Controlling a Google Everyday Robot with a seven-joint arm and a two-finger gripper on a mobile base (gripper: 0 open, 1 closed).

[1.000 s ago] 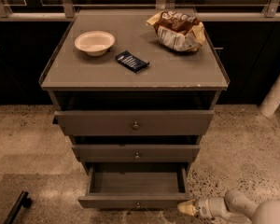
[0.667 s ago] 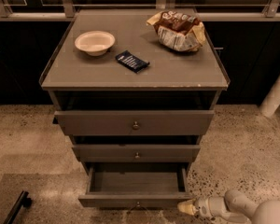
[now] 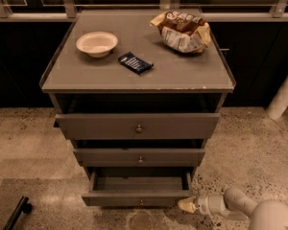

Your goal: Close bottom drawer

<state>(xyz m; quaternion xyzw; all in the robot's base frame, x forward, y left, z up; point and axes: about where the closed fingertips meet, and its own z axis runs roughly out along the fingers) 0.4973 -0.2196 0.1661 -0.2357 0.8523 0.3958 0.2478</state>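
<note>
The bottom drawer (image 3: 139, 199) is the lowest grey drawer of the cabinet. It is pulled out and its inside looks empty. A small round knob (image 3: 141, 202) sits at the centre of its front. My gripper (image 3: 187, 205) is low at the bottom right, its pale tip right at the right end of the drawer front. The white arm (image 3: 240, 206) comes in from the lower right corner.
The middle drawer (image 3: 139, 157) and top drawer (image 3: 138, 126) stand slightly out. On the cabinet top (image 3: 182, 73) lie a white bowl (image 3: 97, 43), a dark blue packet (image 3: 135, 63) and a chip bag (image 3: 182, 31). A black object (image 3: 17, 213) lies on the floor at lower left.
</note>
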